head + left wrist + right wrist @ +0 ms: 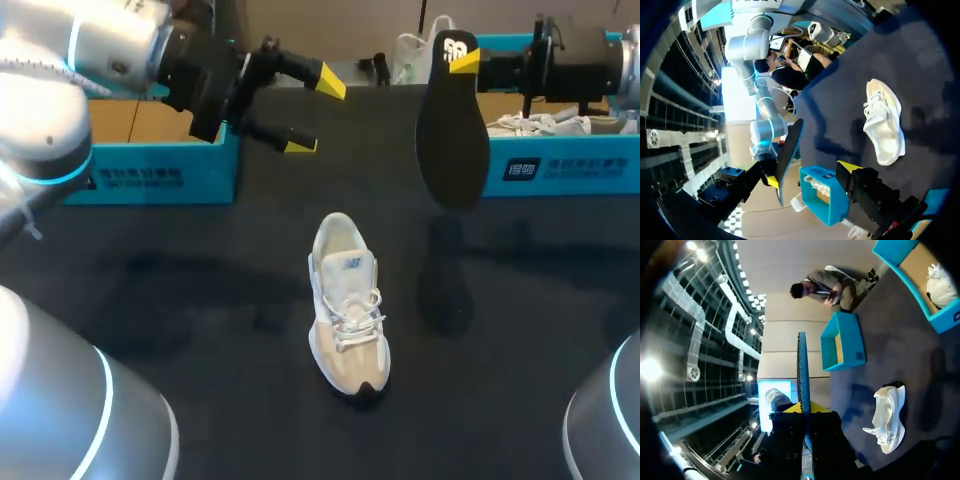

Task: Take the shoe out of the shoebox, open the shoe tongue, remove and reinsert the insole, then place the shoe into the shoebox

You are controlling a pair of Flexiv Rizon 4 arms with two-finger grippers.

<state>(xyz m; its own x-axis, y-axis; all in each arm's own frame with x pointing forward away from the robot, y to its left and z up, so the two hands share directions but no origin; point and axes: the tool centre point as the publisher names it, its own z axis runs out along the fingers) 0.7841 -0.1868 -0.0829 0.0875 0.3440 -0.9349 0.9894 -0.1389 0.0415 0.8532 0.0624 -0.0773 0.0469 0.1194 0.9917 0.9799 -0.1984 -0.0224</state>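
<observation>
Shoe (347, 305) first: a pale laced sneaker stands on its sole in the middle of the dark surface (180, 300), apart from both arms. Its toe points toward the robot, its heel points away, and its laces lie loose over the tongue.

Beyond the shoe and to its right, the right pincer (460, 58) is clamped on the heel end of the dark insole (452, 140). The insole hangs in the air clear of the shoe, toe end down, and casts a shadow on the surface just right of the shoe. In the right wrist view it runs edge-on between that pincer's fingers.

Beyond the shoe and to its left, the left pincer (315, 112) hangs above the surface with its yellow-tipped fingers spread apart and nothing between them.

Two teal boxes sit at the far edge, well apart from the shoe. The left box (150, 178) shows a bare cardboard inside. The right box (570, 168), behind the insole, holds another pale laced shoe.
</observation>
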